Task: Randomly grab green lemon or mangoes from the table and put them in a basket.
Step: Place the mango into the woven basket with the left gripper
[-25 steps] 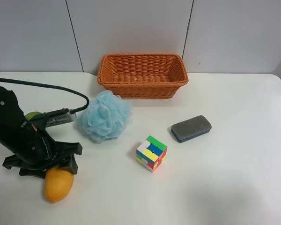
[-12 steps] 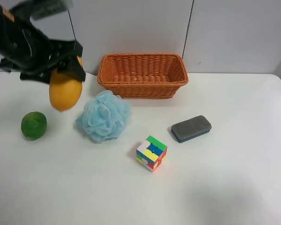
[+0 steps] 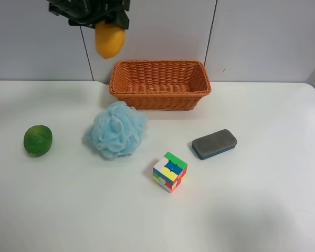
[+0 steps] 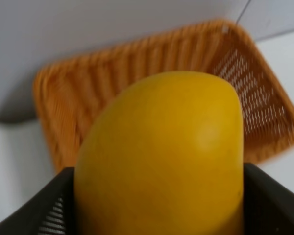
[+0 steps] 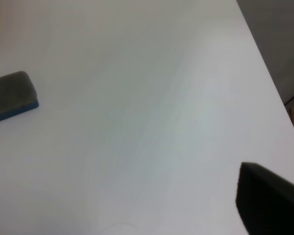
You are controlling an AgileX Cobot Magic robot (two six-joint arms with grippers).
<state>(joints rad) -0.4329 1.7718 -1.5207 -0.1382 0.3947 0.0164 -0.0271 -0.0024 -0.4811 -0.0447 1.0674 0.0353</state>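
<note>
Gripping mango (image 3: 109,41) in left gripper (image 3: 100,21), jaws pressed on its sides, aloft above table (image 3: 262,210) by basket (image 3: 160,100) (not inside). On table, near blue puff (image 3: 116,130): green lemon (image 3: 38,140). Cannot tell opening of right gripper (image 5: 269,200).

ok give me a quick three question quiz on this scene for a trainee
1. True or false: the mango already lies inside the basket.
2. Which thing lies nearest the green lemon? A) blue mesh puff B) grey eraser C) colour cube
3. Fill in: the left jaws are shut on the ____.

Key: 1 false, it is held in the air near the basket's end; 2 A; 3 mango.
</note>
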